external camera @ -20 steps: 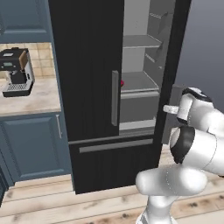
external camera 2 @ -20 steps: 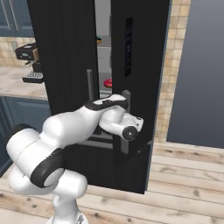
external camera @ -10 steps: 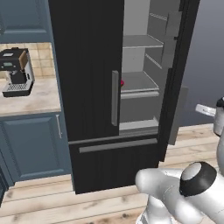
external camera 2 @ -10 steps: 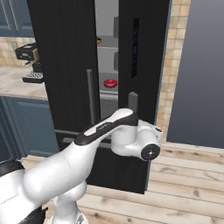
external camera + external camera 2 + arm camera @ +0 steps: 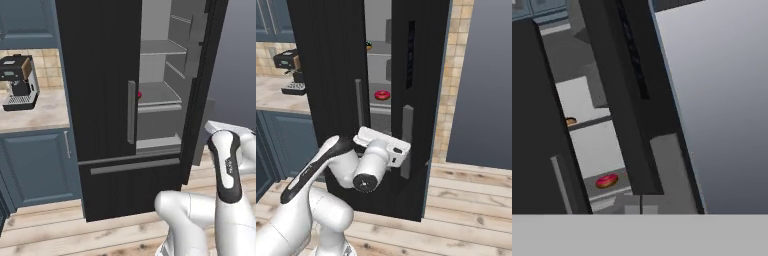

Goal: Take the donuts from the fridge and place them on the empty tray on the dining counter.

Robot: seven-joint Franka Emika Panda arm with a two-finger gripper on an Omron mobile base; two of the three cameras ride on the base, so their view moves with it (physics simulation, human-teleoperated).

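Note:
The black fridge [image 5: 100,100] stands with its right door [image 5: 418,75] swung open on grey shelves. A pink-iced donut [image 5: 382,94] lies on the middle shelf and also shows as the pink donut [image 5: 606,180] and as a red sliver [image 5: 139,94] beside the left door. A tan donut [image 5: 570,121] sits on the shelf above, small and dim [image 5: 369,46]. My gripper [image 5: 641,209] is shut on nothing, its tips just short of the open door's grey handle [image 5: 668,165]. My white hand [image 5: 382,146] hovers low in front of the gap. The tray and dining counter are out of view.
A coffee machine [image 5: 19,82] stands on a beige worktop [image 5: 35,115] over blue cabinets [image 5: 37,165], left of the fridge. The freezer drawer with its grey bar [image 5: 134,166] is below. A plain grey wall [image 5: 481,85] rises on the right above a wooden floor [image 5: 466,200].
The jaws have gone from partly open to shut. The hand has let go by the door's edge and swung out and lower, while the door stays open.

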